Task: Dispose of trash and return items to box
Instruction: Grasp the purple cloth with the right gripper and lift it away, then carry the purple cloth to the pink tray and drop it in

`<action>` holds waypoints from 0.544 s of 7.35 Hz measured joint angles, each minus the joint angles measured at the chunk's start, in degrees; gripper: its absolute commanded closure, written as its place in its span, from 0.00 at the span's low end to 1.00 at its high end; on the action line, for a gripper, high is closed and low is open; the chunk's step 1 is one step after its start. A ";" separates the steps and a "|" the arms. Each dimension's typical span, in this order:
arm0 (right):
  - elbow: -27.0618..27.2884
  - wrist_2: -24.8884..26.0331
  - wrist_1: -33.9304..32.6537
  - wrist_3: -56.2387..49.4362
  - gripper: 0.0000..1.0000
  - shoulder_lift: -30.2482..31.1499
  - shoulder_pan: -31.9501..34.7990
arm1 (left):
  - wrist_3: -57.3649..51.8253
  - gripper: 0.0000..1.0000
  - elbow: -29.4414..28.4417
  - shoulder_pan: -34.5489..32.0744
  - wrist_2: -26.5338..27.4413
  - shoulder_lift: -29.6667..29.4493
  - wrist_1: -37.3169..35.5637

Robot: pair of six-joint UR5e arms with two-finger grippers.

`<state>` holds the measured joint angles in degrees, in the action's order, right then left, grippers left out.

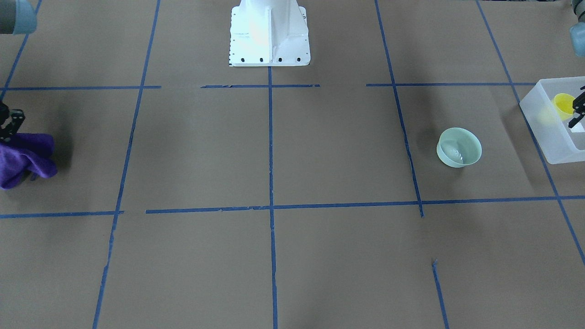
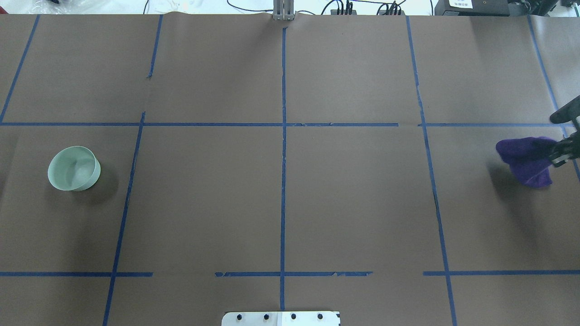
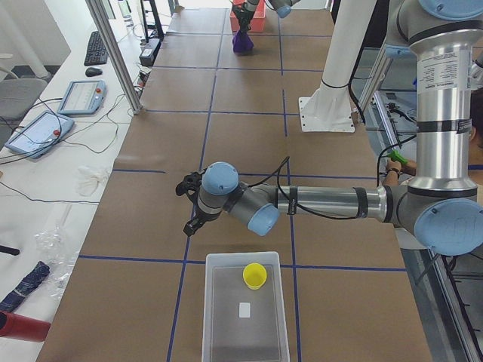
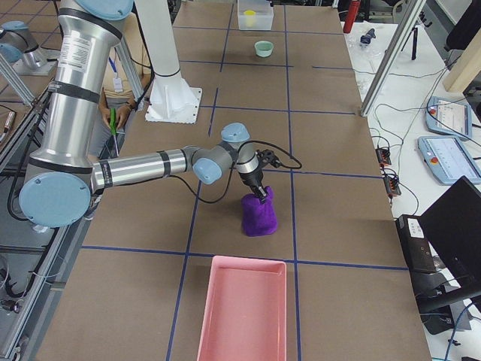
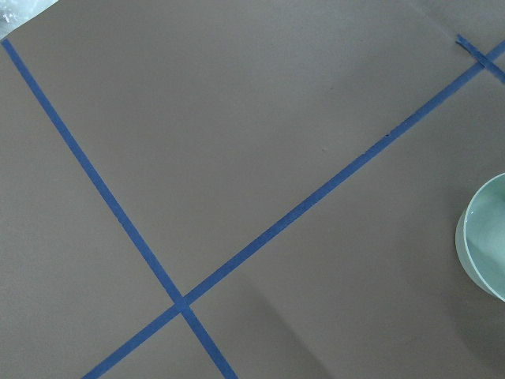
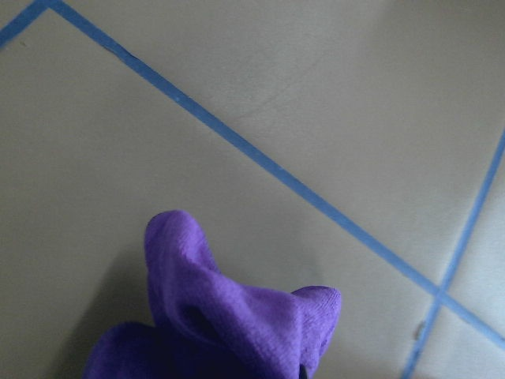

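The mint-green bowl (image 1: 459, 147) stands upright on the table, also in the overhead view (image 2: 74, 168) and at the right edge of the left wrist view (image 5: 488, 237). The yellow cup (image 1: 563, 104) lies inside the frosted box (image 1: 548, 132), also in the exterior left view (image 3: 254, 275). My left gripper (image 1: 577, 109) is open and empty, raised by the box's inner side, apart from cup and bowl. My right gripper (image 2: 562, 151) is shut on the purple cloth (image 2: 528, 160), which hangs from it just above the table (image 4: 259, 214).
The white robot pedestal (image 1: 269, 32) stands at the table's middle on the robot's side. A pink tray (image 4: 240, 308) lies at the table's end, just beyond the cloth. Blue tape lines divide the brown table (image 2: 281, 181).
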<state>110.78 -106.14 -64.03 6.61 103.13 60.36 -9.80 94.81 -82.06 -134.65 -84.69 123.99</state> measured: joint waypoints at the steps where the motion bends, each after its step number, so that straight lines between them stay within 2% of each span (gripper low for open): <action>1: -0.14 -5.02 -3.08 -9.77 1.00 -0.34 8.35 | 0.03 0.00 0.74 -0.02 0.02 -0.15 -0.95; 3: -1.38 -10.89 -10.95 -31.24 1.00 -1.75 24.54 | 2.33 0.00 2.30 -0.06 0.68 -0.46 -1.88; 4: -4.18 -11.80 -14.97 -41.67 0.78 -3.84 32.05 | 6.22 0.00 4.05 -0.07 2.09 -0.45 -1.91</action>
<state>106.60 -117.93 -79.00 -35.07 99.30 92.41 -3.58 98.86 -82.13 -132.56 -85.14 122.08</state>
